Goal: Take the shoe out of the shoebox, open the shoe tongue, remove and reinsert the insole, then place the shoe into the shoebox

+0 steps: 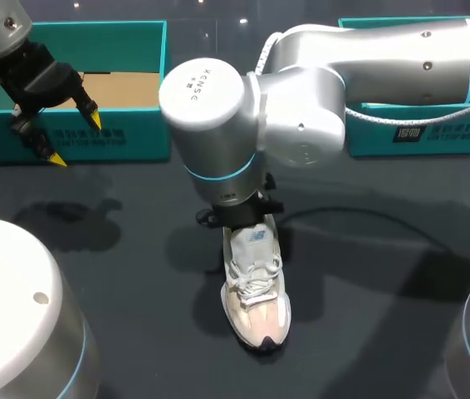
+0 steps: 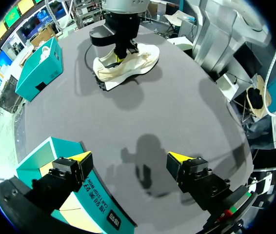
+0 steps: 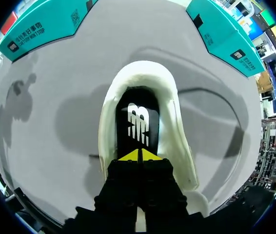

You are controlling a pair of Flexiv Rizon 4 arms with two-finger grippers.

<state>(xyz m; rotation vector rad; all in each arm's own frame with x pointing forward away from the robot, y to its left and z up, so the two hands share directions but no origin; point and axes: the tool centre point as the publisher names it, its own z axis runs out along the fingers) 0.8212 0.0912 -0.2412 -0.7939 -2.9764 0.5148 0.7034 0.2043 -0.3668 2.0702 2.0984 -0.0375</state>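
Note:
A cream-white shoe (image 1: 257, 293) (image 2: 128, 63) stands upright on the dark table, toe toward the front edge; it also shows far ahead of my left gripper. My right gripper (image 3: 139, 156) is shut, its yellow tips pressed together inside the shoe's heel opening, just above the black insole (image 3: 138, 114) with its white logo. From above, the right wrist (image 1: 239, 212) hides those fingers. The teal shoebox (image 1: 139, 137) sits open at the back left. My left gripper (image 1: 75, 140) hangs open and empty above its front wall (image 2: 96, 207).
A second teal box (image 1: 434, 137) lies at the back right, under my right arm. A white cable (image 1: 418, 116) runs along that arm. Bare dark tabletop (image 2: 177, 107) spreads between the shoe and the left shoebox.

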